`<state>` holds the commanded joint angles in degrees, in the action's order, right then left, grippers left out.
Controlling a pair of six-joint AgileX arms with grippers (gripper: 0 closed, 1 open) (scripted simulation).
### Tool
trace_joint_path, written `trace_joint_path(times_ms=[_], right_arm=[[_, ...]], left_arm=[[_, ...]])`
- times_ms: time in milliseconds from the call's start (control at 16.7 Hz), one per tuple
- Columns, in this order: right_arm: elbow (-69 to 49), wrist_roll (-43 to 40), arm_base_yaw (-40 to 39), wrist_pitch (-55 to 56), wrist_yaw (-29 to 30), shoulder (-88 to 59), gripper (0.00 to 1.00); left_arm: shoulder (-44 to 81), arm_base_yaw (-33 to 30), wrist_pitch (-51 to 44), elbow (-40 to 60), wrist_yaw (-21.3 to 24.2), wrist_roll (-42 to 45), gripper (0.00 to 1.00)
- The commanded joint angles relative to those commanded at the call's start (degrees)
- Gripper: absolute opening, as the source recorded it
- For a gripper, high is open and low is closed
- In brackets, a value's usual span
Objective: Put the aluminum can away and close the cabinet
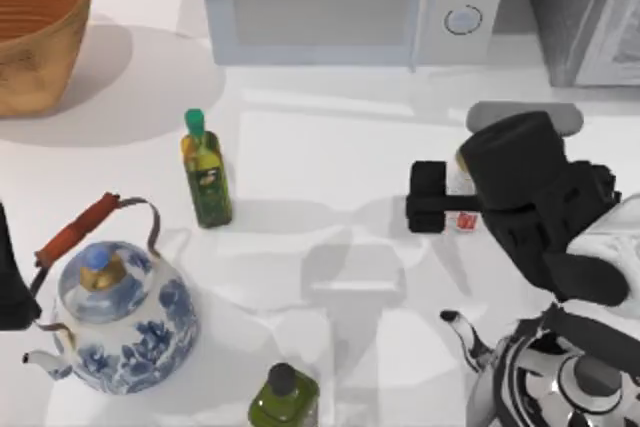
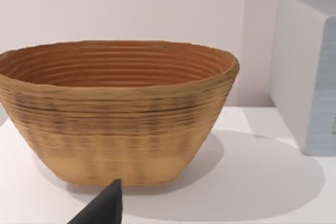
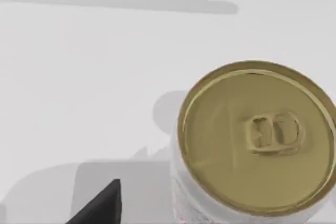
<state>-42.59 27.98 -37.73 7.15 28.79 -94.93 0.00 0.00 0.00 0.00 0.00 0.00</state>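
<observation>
The aluminum can (image 1: 462, 222) stands upright on the white table, right of centre, a white body with a red mark, mostly covered by my right arm. In the right wrist view its dull gold top (image 3: 257, 135) with the pull tab sits close below the camera, and one dark fingertip (image 3: 107, 200) shows off to its side, apart from it. My right gripper (image 1: 418, 197) hangs above the can, open and holding nothing. The cabinet (image 1: 570, 7), dark grey and speckled with a pale door panel (image 1: 622, 59), stands at the back right. My left arm (image 1: 8, 272) is parked at the left edge.
A white microwave (image 1: 340, 2) stands at the back centre and a woven basket (image 1: 35, 27) at the back left. A green-capped oil bottle (image 1: 205, 172), a blue-and-white teapot (image 1: 120, 317), a dark-capped bottle (image 1: 283, 397) and a metal kettle (image 1: 560, 372) surround the middle.
</observation>
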Motion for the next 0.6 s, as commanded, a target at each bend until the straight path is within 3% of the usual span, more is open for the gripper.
trace_joint_path(times_ms=[600], right_arm=[[-1.8, -0.3, -0.1, 0.9, 0.0, -4.3, 1.00]], left_arm=[[0.0, 0.0, 0.0, 0.0, 0.0, 0.0, 1.00]])
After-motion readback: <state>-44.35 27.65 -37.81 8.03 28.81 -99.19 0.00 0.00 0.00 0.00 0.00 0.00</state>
